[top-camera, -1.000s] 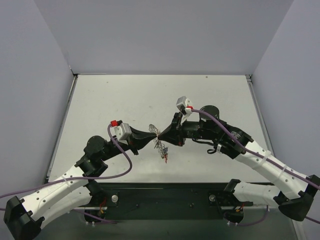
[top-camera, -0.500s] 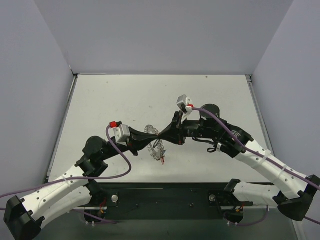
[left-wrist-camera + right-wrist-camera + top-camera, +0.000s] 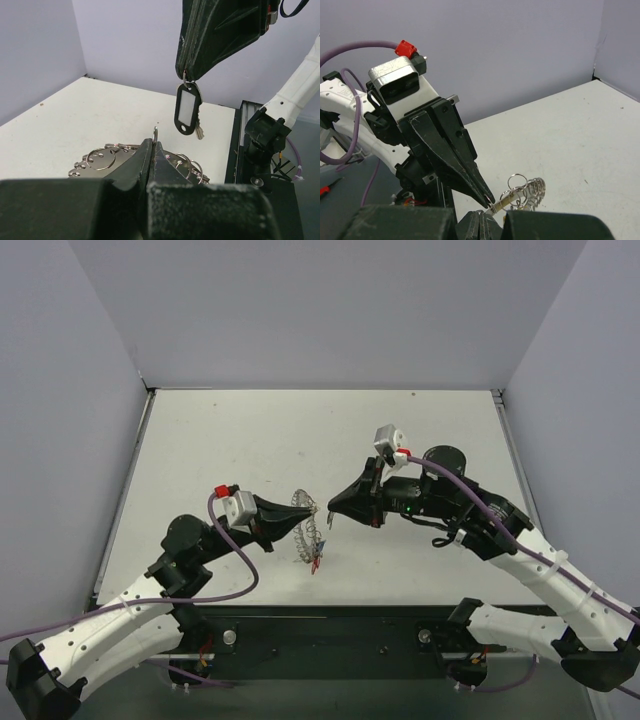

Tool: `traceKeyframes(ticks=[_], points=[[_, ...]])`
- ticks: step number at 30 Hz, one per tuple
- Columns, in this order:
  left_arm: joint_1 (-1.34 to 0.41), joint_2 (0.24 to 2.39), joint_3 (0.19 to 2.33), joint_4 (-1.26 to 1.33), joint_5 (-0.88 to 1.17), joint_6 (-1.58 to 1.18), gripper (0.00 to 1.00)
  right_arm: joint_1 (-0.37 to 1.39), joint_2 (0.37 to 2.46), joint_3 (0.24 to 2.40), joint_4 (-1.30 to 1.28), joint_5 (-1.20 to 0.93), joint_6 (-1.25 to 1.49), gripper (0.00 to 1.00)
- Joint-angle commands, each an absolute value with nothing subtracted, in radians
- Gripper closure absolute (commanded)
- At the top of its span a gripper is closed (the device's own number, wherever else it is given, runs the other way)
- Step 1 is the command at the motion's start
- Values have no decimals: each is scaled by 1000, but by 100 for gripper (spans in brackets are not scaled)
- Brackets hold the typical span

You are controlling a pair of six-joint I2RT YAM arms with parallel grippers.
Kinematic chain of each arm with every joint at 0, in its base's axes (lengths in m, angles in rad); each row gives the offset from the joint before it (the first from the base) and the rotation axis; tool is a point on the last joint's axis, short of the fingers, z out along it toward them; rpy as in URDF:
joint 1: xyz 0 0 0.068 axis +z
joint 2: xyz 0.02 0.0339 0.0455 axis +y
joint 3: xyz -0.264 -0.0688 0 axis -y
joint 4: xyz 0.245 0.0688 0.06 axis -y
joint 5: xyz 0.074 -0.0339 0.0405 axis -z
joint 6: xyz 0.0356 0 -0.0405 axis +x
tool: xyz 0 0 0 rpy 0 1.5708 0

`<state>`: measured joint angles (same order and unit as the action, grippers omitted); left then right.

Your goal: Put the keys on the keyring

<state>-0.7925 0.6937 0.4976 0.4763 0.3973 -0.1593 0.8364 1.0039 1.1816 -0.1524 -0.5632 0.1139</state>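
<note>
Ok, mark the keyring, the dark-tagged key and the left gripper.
keyring (image 3: 534, 188), right wrist view, on its coiled rim.
dark-tagged key (image 3: 187, 109), left wrist view, on the tag's pale window.
left gripper (image 3: 488, 199), right wrist view, between its closed fingertips.

Narrow gap left between left gripper (image 3: 297, 516) and right gripper (image 3: 330, 508), blocked by held keyring (image 3: 306, 530) and dangled key (image 3: 187, 111), far tabletop (image 3: 260, 435) left open

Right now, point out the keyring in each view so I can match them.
Top external: keyring at centre, at the left tool's tip.
Left wrist: keyring low centre, either side of that tool's tip, below the right tool's black key tag.
Right wrist: keyring lower right of centre.
Shared landmark: the left tool, tip at the keyring in all three.
</note>
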Motion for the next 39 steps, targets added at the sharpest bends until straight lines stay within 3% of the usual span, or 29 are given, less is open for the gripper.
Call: traceKeyframes(ticks=[1, 19, 39], points=[[-796, 681, 551, 522, 422, -149, 100, 819, 993, 1212, -190, -542, 46, 100], [-796, 672, 551, 525, 430, -172, 100, 810, 1046, 1118, 21, -666, 147, 100], [-796, 684, 554, 537, 434, -187, 100, 822, 1074, 1105, 35, -669, 175, 100]])
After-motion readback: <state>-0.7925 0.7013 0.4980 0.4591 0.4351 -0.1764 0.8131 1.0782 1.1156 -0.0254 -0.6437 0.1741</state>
